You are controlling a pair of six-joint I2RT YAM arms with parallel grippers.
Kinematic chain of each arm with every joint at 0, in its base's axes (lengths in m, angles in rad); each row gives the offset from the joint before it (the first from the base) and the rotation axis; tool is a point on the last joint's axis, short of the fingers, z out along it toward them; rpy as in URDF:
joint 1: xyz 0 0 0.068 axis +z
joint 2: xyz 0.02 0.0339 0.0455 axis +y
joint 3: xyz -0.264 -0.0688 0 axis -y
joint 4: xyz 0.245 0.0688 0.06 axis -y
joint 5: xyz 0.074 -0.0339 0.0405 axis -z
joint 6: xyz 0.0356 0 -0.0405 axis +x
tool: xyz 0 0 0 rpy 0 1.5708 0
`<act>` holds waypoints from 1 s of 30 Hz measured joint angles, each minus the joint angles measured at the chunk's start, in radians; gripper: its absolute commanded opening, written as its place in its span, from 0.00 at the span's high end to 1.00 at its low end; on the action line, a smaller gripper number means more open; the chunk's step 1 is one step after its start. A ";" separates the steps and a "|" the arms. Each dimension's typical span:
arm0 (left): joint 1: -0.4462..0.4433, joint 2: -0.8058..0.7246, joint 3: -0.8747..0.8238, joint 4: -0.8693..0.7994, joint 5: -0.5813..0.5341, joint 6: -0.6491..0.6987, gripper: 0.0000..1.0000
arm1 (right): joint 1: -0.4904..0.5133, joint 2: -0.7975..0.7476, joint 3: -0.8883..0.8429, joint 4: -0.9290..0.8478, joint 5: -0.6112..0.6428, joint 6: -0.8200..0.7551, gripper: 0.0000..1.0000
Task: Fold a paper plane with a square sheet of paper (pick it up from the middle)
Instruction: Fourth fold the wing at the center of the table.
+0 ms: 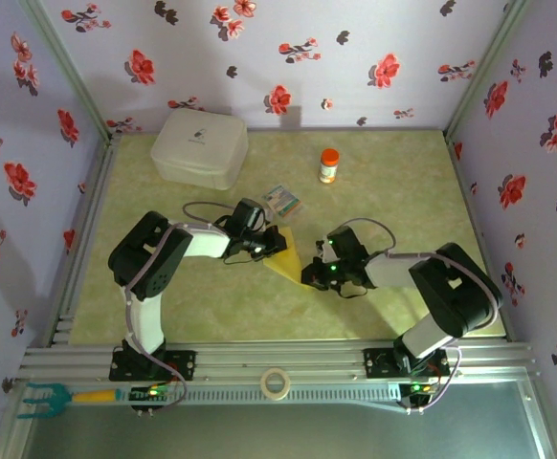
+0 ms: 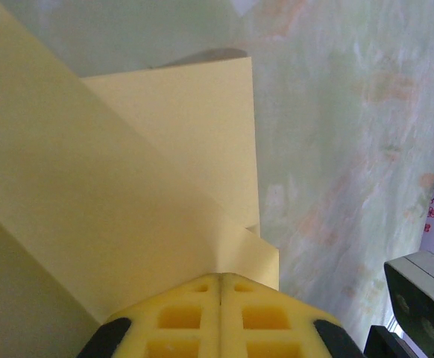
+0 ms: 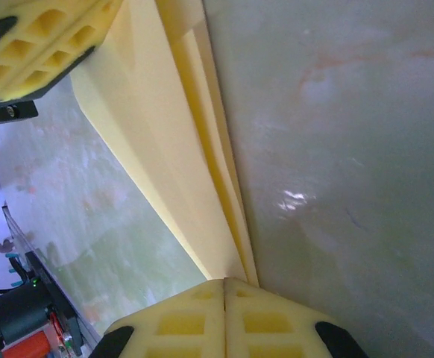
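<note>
Paper (image 1: 284,256), part-folded into stacked layers, is at the middle of the bench (image 1: 403,191). Left pincer (image 2: 221,287) is clamped on one end, right pincer (image 3: 224,287) clamped on the opposite tip. Likely reason: the two-ended grip holds the layers aligned and taut for the next crease.

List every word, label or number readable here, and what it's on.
No text is readable.
Too small to read: dark mark on the white box lid.
Blurred: print on the printed packet.
Too small: label on the orange-capped bottle.
Blank: the yellow paper.
</note>
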 measured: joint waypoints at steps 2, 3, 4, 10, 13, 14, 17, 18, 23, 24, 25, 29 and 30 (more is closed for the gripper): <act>0.000 0.000 0.000 0.000 0.000 0.000 0.96 | 0.000 -0.020 -0.008 -0.014 0.006 0.002 0.93; 0.000 0.000 0.000 0.000 0.001 0.000 0.96 | 0.000 -0.032 -0.014 -0.023 0.008 0.004 0.93; 0.000 0.000 0.000 0.000 0.003 0.000 0.96 | 0.000 -0.046 -0.017 -0.035 0.008 0.008 0.93; 0.000 0.001 0.000 0.002 0.006 0.004 0.96 | 0.000 -0.103 0.049 -0.129 0.019 0.007 0.95; 0.000 0.001 0.000 0.002 0.007 0.004 0.96 | -0.001 -0.045 0.144 -0.134 0.019 0.006 0.96; 0.000 0.001 0.000 0.002 0.006 0.004 0.96 | -0.001 -0.022 0.169 -0.132 0.018 0.006 0.96; 0.000 0.001 0.000 0.003 0.007 0.004 0.96 | -0.001 0.057 0.228 -0.119 0.017 0.007 0.95; 0.000 0.001 0.000 0.002 0.007 0.004 0.96 | -0.001 0.082 0.240 -0.119 0.015 0.007 0.96; 0.000 0.001 0.000 0.002 0.007 0.005 0.96 | 0.000 0.155 0.280 -0.119 0.011 0.007 0.95; 0.000 0.001 0.000 0.002 0.007 0.005 0.96 | 0.000 0.160 0.280 -0.116 0.011 0.007 0.95; 0.000 0.001 0.000 0.002 0.007 0.005 0.96 | 0.000 0.164 0.280 -0.115 0.010 0.007 0.95; 0.000 0.001 0.000 0.002 0.008 0.008 0.96 | 0.000 0.203 0.275 -0.116 0.019 0.003 0.97; 0.000 0.001 0.000 0.002 0.008 0.010 0.96 | 0.000 0.210 0.265 -0.106 0.018 0.003 0.97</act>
